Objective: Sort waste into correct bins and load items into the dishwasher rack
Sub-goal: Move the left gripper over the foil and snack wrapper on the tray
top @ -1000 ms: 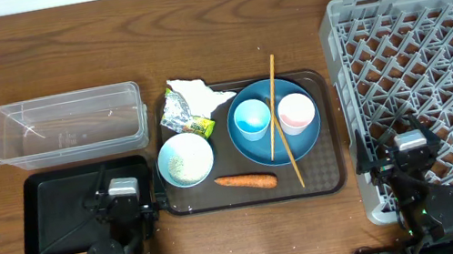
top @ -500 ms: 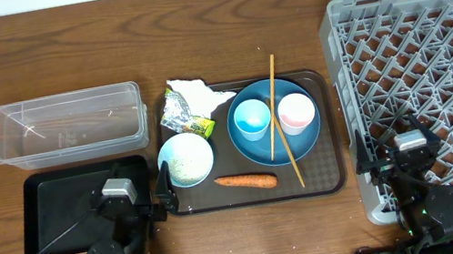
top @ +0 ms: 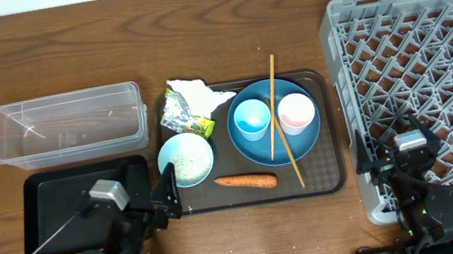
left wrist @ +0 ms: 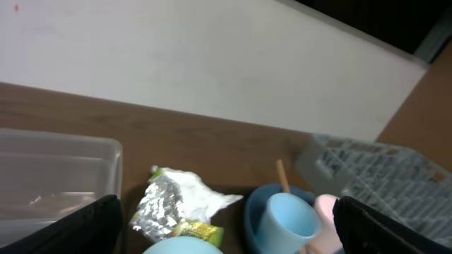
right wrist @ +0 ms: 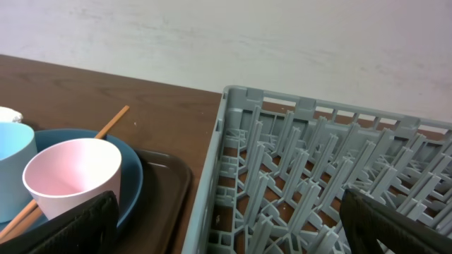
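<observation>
Overhead, a brown tray (top: pixel 328 179) lies mid-table (top: pixel 219 27). On it a blue plate (top: pixel 253 150) sits toward 3 o'clock and carries a light blue cup (top: pixel 251 116) and a pink cup (top: pixel 296 112) side by side, with two chopsticks (top: pixel 271 73) lying across the plate between them. A pale bowl (top: pixel 185 160) holding rice (top: pixel 183 162) sits at 8 o'clock on the tray, a carrot (top: pixel 246 180) at 6 o'clock, and a crumpled wrapper (top: pixel 186 106) at 10 o'clock, overhanging the rim. The clear tub (top: pixel 68 128) stands at 9 o'clock from the tray, with the black tray (top: pixel 54 197) just below it at 8 o'clock. The grey rack (top: pixel 437 64) fills the 3 o'clock side. The left gripper (left wrist: pixel 226 236) points level toward the back, fingers spread wide and holding nothing. The right gripper (right wrist: pixel 226 233) hangs over the rack's near left corner, fingers likewise apart and empty.
</observation>
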`<action>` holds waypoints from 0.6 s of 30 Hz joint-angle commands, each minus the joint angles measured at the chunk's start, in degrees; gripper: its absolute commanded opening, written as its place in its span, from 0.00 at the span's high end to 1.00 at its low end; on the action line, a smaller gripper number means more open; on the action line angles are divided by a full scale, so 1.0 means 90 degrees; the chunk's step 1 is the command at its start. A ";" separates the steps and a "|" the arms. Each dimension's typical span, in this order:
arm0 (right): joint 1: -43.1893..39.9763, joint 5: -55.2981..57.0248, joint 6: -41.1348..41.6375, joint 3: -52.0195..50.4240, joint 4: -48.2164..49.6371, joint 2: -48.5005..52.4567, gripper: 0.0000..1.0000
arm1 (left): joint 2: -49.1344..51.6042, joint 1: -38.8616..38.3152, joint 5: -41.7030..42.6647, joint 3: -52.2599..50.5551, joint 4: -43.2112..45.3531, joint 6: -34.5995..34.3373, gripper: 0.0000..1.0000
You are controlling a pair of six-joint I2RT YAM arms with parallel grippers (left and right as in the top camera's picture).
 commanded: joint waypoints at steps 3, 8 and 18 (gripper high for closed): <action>-0.0044 -0.0024 -0.0070 -0.0007 -0.0029 -0.0002 0.01 | 0.1171 0.0036 0.0187 0.1775 -0.0610 -0.0102 0.02; -0.0041 -0.0024 -0.0070 -0.0007 -0.0029 -0.0002 0.01 | 0.3177 0.0036 0.0372 0.4031 -0.2008 -0.0053 0.02; -0.0044 -0.0024 -0.0070 -0.0007 -0.0029 -0.0002 0.01 | 0.6919 -0.0034 0.0092 0.8046 -0.5513 0.0551 0.02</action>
